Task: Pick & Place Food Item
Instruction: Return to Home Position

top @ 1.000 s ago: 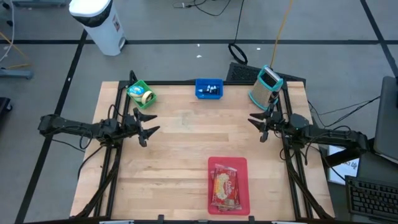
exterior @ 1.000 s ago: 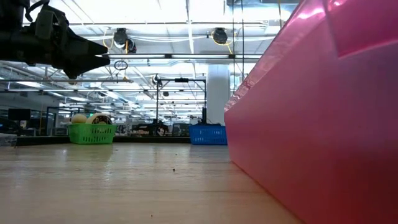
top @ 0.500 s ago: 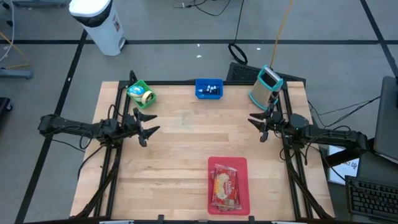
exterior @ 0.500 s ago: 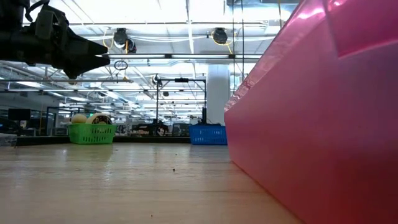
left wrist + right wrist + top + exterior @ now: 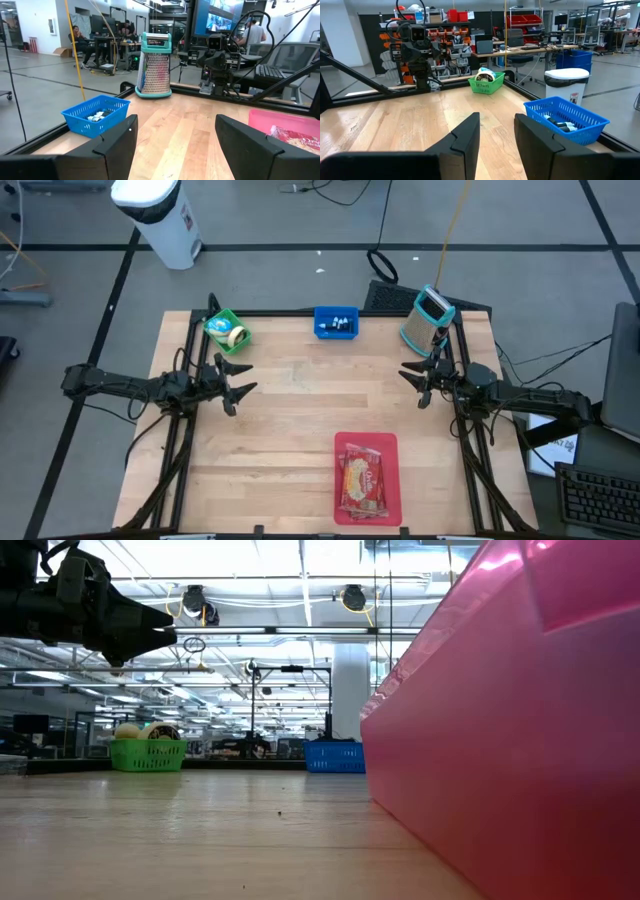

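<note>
A packaged food item [image 5: 363, 481] lies flat in a pink tray [image 5: 389, 446] near the table's near edge, right of the middle. The left wrist view shows the tray [image 5: 265, 118] and the packet [image 5: 303, 141] in it. In the low view the tray's wall [image 5: 500, 740] fills the right side. My left gripper [image 5: 243, 378] hovers open at the table's left side, pointing level toward the right, with nothing between its fingers [image 5: 176, 125]; it also shows in the low view [image 5: 160, 635]. My right gripper [image 5: 410, 383] hovers at the right side, pointing left, open with a narrower gap [image 5: 496, 120].
A green basket [image 5: 227, 330] with tape rolls stands at the far left, a blue basket [image 5: 336, 322] with small items at the far middle, and a metal grater [image 5: 428, 317] at the far right. Bare wood lies between the two grippers.
</note>
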Robot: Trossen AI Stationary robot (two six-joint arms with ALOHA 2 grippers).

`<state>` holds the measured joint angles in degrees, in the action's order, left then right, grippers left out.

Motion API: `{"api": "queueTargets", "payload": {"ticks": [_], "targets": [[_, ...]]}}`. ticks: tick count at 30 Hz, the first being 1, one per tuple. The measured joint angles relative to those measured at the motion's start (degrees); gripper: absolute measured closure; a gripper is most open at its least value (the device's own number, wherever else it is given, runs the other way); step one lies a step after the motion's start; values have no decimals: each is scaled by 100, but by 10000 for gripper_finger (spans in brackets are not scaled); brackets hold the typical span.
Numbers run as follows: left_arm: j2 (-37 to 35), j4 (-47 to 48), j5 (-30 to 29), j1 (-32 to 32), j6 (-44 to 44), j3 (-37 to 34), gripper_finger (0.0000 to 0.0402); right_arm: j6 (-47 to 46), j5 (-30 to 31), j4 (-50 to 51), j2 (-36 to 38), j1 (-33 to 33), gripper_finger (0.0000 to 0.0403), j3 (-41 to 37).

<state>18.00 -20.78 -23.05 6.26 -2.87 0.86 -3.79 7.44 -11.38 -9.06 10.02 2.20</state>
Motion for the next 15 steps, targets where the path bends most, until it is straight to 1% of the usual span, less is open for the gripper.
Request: {"api": "queueTargets", "payload": {"ticks": [15], "targets": [[0, -2, 0, 0, 2, 2, 133, 0, 0, 0, 0, 2, 289, 0]]}}
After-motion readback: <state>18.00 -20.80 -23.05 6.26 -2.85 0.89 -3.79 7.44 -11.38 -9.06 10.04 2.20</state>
